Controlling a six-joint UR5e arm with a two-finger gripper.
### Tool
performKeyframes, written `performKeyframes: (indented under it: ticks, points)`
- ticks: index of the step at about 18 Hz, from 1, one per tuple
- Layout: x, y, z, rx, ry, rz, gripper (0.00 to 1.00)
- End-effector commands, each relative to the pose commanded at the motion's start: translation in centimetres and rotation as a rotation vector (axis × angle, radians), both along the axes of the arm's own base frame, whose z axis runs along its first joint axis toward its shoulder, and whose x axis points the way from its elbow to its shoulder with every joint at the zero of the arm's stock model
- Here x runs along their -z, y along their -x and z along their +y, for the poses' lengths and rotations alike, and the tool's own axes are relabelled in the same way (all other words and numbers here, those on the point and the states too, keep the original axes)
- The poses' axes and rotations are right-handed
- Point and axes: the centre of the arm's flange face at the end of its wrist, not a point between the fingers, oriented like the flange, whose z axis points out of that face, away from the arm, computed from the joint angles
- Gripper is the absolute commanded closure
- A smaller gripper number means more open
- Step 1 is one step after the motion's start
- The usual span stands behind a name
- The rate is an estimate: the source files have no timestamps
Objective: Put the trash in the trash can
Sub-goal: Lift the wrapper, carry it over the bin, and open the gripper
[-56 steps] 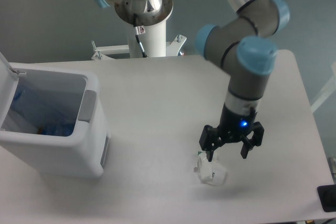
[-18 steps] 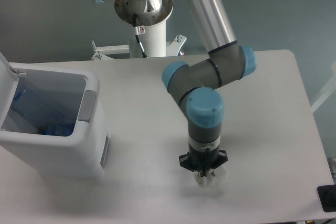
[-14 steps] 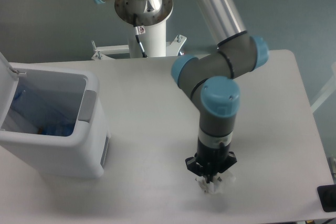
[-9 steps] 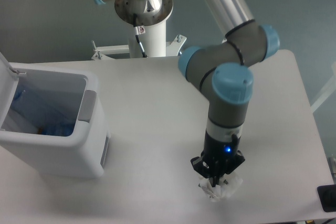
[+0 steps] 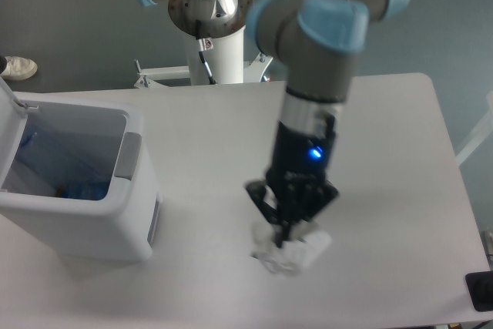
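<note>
Tool (image 5: 288, 230) is clamped on the paper wad (image 5: 289, 253), fingers pinched into its top. The wad hangs under the tool over the front-middle of the table (image 5: 400, 159); can't tell from this angle whether it's touching the surface. Trash can (image 5: 77, 225) sits at the table's left edge, well apart from the wad, lid (image 5: 6, 94) hinged open. I see something blue inside the can (image 5: 77, 189), can't make out details. A shoe (image 5: 17, 68) shows on the floor, top left.

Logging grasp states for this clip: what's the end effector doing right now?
End effector: closed on the crumpled paper wad, lifted above the table.
</note>
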Motion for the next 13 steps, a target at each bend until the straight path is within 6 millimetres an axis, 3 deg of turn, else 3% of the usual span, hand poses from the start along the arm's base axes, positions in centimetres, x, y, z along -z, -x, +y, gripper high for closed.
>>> performKeyframes:
  ticks: [2, 6, 11, 12, 13]
  points:
    - [-0.7, -2.5, 0.5, 0.031, -0.004, 0.0, 1.0]
    - [-1.8, -9.5, 1.6, 0.117, -0.01, 0.001, 1.0]
    - [-2.1, -15.9, 0.6, 0.193, -0.005, 0.005, 1.0]
    - [-1.8, -17.0, 0.8, 0.213, -0.002, 0.001, 0.95]
    - [-1.4, -18.0, 1.1, 0.237, 0.001, 0.004, 0.72]
